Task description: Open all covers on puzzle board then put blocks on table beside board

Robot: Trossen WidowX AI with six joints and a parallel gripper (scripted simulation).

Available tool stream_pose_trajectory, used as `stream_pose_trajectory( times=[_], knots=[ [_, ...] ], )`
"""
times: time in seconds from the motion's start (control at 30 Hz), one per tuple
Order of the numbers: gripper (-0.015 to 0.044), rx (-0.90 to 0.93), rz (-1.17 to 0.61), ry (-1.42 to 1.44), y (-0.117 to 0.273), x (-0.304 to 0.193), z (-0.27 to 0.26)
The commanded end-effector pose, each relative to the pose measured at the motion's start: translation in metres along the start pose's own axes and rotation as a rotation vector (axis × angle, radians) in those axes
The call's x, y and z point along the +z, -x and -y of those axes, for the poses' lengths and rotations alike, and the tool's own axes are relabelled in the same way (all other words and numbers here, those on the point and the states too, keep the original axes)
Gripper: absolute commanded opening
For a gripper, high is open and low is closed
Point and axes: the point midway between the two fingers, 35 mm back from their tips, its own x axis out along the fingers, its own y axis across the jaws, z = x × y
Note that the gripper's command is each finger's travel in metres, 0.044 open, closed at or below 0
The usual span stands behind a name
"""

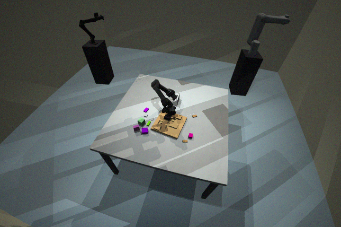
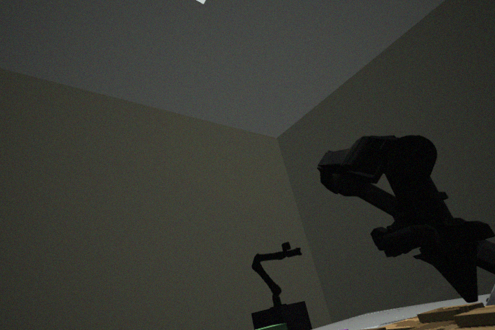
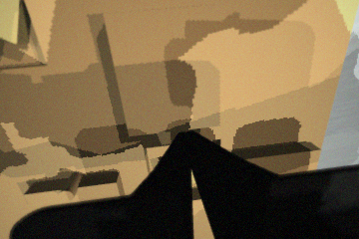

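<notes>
The wooden puzzle board lies on the table. Tan raised covers show on it, one near its middle and another at its left front. The wrist view shows dark rectangular recesses left of the fingers; I cannot tell whether they hold anything. My gripper is shut and empty, its tips pointing down low over the board's back part. Whether they touch it is unclear. The arm and heavy shadows hide part of the board and the state of some covers.
Left of the board lie a green cube, a lime piece, purple pieces, a plum block and a small white piece. To its right are a magenta block and orange pieces.
</notes>
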Motion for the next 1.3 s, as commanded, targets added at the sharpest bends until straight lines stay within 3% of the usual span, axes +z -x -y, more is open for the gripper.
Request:
stream_pose_trajectory(
  times=[0.0,0.8,1.27],
  knots=[
    [0.0,0.008,-0.002,-0.008,0.008,0.001,-0.002],
    [0.0,0.007,0.005,-0.001,0.032,0.004,0.0],
    [0.0,0.005,-0.01,-0.002,0.044,-0.031,0.066]
  ],
)
